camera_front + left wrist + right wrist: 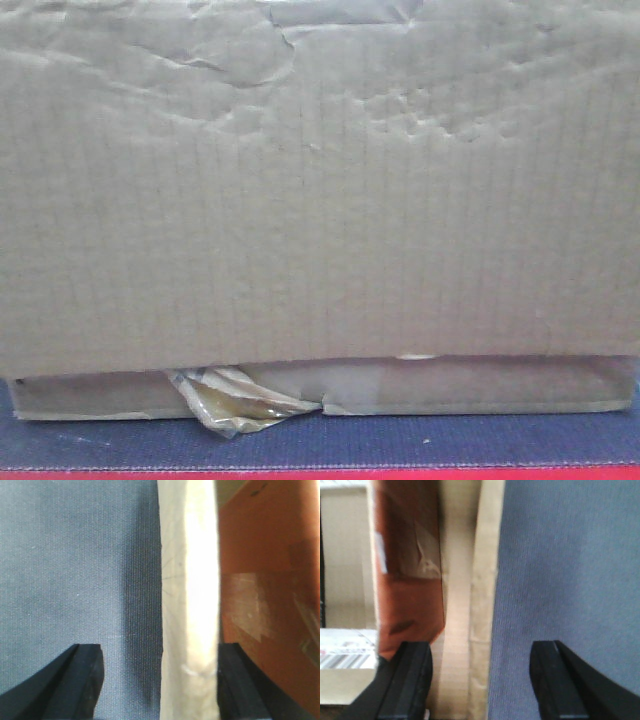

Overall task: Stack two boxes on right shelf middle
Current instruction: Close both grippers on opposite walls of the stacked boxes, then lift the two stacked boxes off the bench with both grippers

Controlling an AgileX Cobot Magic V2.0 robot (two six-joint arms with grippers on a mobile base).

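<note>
Brown cardboard fills the front view: the tall box (320,190) sits on the shallow box (480,388), whose curl of tape (240,400) droops onto the blue-grey carpeted platform (450,442).

Left wrist view: the left gripper (159,680) stands wide, straddling a cardboard wall (190,605) that lies close against one finger.

Right wrist view: the right gripper (480,680) is likewise spread wide astride a box edge (465,605). Which box it is, I cannot tell.

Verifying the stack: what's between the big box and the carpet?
The shallow box, tape curl at its front, lies between the big box and the carpet. The front view shows it.
</note>
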